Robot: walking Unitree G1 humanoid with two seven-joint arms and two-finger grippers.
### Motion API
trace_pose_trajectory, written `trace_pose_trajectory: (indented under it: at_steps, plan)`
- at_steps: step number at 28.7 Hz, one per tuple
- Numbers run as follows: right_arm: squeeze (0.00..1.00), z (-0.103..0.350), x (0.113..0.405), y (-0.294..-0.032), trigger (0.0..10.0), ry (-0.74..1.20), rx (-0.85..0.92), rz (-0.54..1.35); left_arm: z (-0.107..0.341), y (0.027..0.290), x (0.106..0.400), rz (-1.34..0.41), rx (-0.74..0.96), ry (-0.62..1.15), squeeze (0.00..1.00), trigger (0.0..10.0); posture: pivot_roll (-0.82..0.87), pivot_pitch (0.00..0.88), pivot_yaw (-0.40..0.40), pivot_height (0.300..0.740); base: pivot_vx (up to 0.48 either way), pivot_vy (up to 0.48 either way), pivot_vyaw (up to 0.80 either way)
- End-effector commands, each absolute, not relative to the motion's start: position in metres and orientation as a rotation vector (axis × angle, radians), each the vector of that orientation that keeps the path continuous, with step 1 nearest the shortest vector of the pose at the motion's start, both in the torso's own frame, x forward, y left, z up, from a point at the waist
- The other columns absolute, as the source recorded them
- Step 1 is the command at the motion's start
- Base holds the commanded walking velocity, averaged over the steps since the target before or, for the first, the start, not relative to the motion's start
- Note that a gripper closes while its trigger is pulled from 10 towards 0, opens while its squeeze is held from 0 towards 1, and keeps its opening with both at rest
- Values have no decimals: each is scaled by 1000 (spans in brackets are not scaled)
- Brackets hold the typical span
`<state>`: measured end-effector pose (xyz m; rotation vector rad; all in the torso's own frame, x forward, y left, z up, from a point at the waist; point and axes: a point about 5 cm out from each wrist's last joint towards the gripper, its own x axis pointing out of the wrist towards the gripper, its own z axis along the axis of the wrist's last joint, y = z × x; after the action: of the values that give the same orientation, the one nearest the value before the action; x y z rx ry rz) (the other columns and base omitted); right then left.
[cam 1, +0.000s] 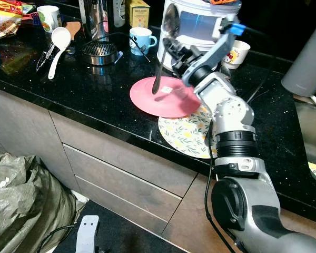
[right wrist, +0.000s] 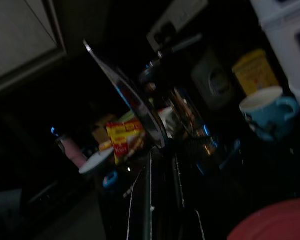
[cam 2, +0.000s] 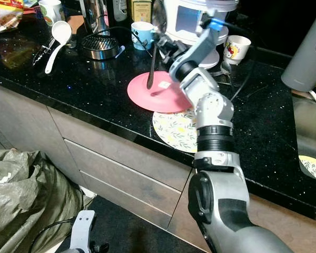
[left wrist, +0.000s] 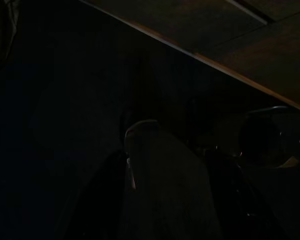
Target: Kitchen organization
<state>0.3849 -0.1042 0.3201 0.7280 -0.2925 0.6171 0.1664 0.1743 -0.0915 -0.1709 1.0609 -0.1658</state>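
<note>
My right gripper (cam 1: 169, 48) is shut on a long metal spoon (cam 1: 159, 68), held above the black countertop (cam 1: 95, 89). The spoon stands nearly upright, bowl at the top and handle tip hanging just over a pink plate (cam 1: 171, 103). A floral plate (cam 1: 187, 136) lies partly under the pink one, near the counter's front edge. In the right wrist view the shiny spoon (right wrist: 132, 107) rises from between my fingers (right wrist: 150, 200). The left wrist view is very dark while that arm hangs idle.
Behind the plates stand a white storage container, a blue mug (cam 1: 141, 40) and a white cup (cam 1: 236, 52). To the left lie a round metal strainer (cam 1: 100, 51), a white spoon (cam 1: 59, 39) and tongs (cam 1: 45, 59). A sink (cam 1: 310, 124) lies right; a bag (cam 1: 21, 200) sits on the floor.
</note>
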Motion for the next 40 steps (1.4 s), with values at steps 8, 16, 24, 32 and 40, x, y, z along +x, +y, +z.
trace_pose_trajectory:
  at_steps: [8, 16, 24, 32, 40]
  plan:
    - [0, 336, 376, -140, 0, -396, 750, 543, -94, 173, 162, -173, -169, 1079, 0, 10000, -8, 54, -45, 740, 0, 0, 0]
    - [0, 339, 373, -160, 10000, -440, 773, 458, -94, 173, 162, -172, -170, 1077, 0, 10000, -4, 52, -46, 740, 0, 0, 0]
    - [0, 364, 360, -208, 10000, -632, 46, 2, -94, 173, 162, -173, -171, 1078, 0, 10000, -10, 52, -43, 740, 0, 0, 0]
    - [0, 340, 368, -202, 10000, -532, 176, 75, -94, 173, 160, -172, -168, 1082, 0, 10000, -5, 50, -42, 740, 0, 0, 0]
    - [0, 324, 368, -206, 10000, -495, 149, 49, -95, 174, 158, -173, -160, 1089, 0, 10000, -14, 45, -34, 740, 0, 0, -680]
